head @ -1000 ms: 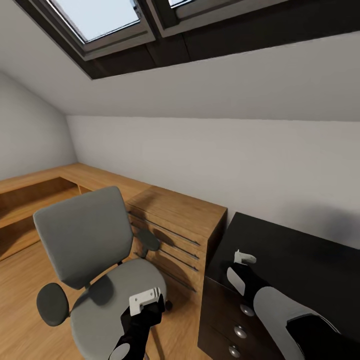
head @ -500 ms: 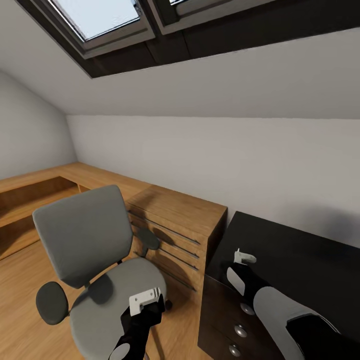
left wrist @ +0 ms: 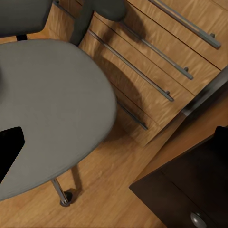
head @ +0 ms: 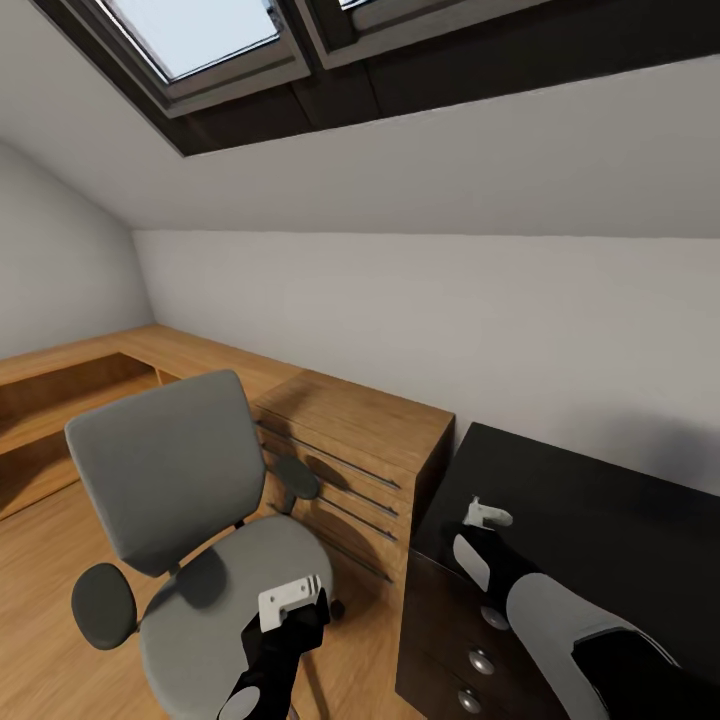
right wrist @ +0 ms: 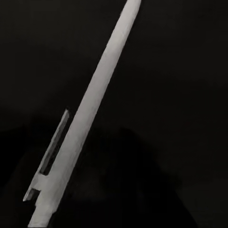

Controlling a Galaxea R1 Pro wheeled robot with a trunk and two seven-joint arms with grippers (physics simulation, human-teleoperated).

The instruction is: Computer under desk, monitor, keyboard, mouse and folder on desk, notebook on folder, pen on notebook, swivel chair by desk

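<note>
The grey swivel chair (head: 190, 480) stands on the wooden floor with nothing on its seat (left wrist: 47, 104). My left gripper (head: 292, 598) hangs over the seat's front edge, and one black finger (left wrist: 9, 152) shows wide at the side, so it looks open. My right gripper (head: 487, 515) is low over the front left corner of a black cabinet top (head: 600, 530). In the right wrist view a white pen (right wrist: 90, 114) with a clip runs close along the fingers against that black surface, seemingly held. Monitor, keyboard, mouse, folder and notebook are out of view.
A wooden drawer unit (head: 350, 440) with long metal handles (left wrist: 156, 61) stands between the chair and the black cabinet, whose drawers carry round knobs (head: 482, 662). A low wooden shelf (head: 60, 400) runs along the left wall. A sloped ceiling with skylights (head: 200, 40) is overhead.
Almost nothing differs: the right gripper has edged very slightly left over the black top, and the left arm and chair are still.
</note>
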